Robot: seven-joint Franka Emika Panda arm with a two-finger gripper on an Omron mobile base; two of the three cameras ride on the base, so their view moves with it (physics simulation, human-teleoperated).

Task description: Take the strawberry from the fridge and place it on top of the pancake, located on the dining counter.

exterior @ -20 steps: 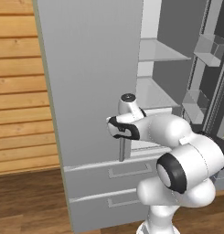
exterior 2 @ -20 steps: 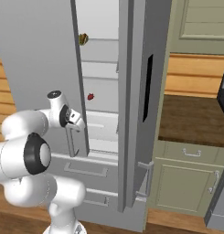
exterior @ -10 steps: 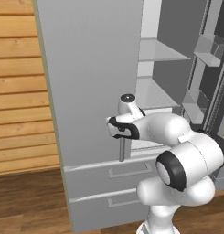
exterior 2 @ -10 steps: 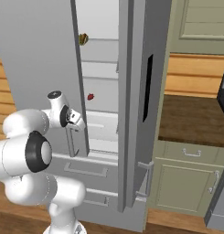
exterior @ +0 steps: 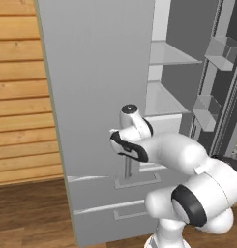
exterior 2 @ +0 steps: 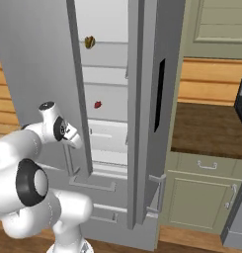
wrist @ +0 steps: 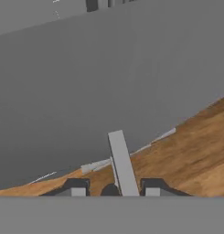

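The strawberry [exterior 2: 98,104] lies on a shelf inside the fridge [exterior 2: 142,99], below the produce [exterior 2: 89,42]; green cabinets stand right of the fridge.

We see a wood-plank wall [exterior: 18,92] at left, brown wood floor [exterior: 28,213] below, a yellow-green and orange produce item [exterior 2: 89,42] up high, and green cabinets [exterior 2: 201,197] under a dark counter [exterior 2: 206,128].

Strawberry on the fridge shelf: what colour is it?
Red; the strawberry shows best in the right base view.

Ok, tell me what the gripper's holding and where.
The gripper is shut on the fridge door handle, near the bar's upper end.
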